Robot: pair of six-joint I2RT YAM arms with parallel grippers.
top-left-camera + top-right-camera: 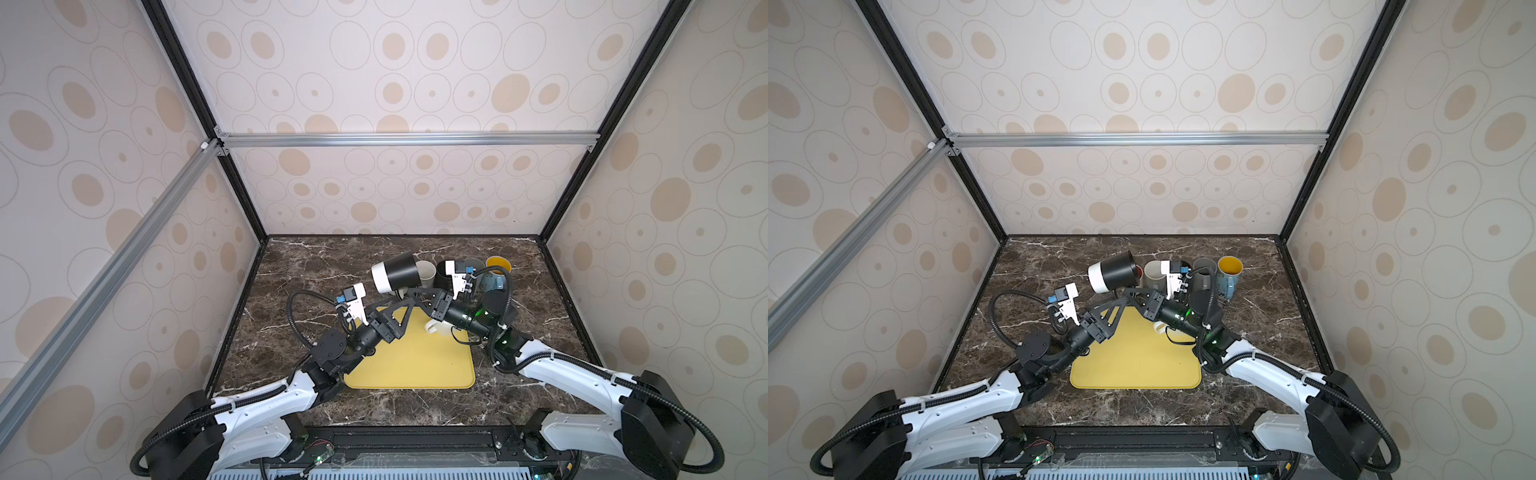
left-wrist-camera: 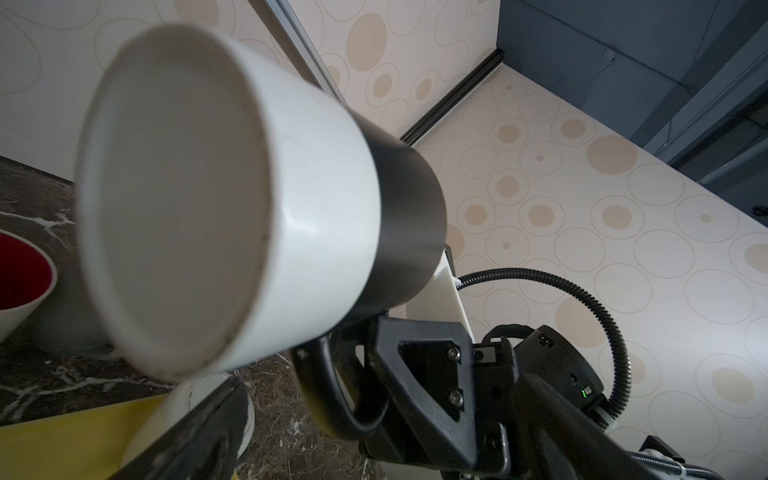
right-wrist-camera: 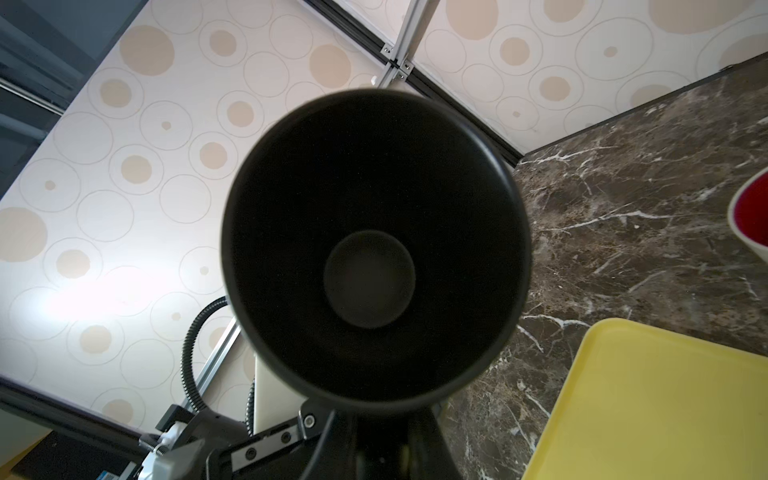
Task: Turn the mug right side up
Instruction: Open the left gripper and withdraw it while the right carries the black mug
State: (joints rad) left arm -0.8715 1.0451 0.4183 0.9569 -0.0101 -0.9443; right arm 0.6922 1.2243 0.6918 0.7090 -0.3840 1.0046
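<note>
A mug (image 1: pixel 395 272) with a black upper body and a white base hangs on its side above the table in both top views (image 1: pixel 1113 272). My right gripper (image 1: pixel 409 295) is shut on its black handle (image 2: pixel 332 395), below the body. The right wrist view looks straight into the mug's dark mouth (image 3: pixel 374 249); the left wrist view shows its white base (image 2: pixel 174 199). My left gripper (image 1: pixel 411 308) is open just beneath the mug, holding nothing, with both of its fingers (image 2: pixel 199 436) showing in the left wrist view.
A yellow tray (image 1: pixel 415 361) lies under both grippers, with a white mug (image 1: pixel 436 326) on it beneath the right arm. Several mugs stand in a row at the back: beige (image 1: pixel 426 272), grey (image 1: pixel 473 266), yellow-lined (image 1: pixel 497 270), red-lined (image 1: pixel 1138 272).
</note>
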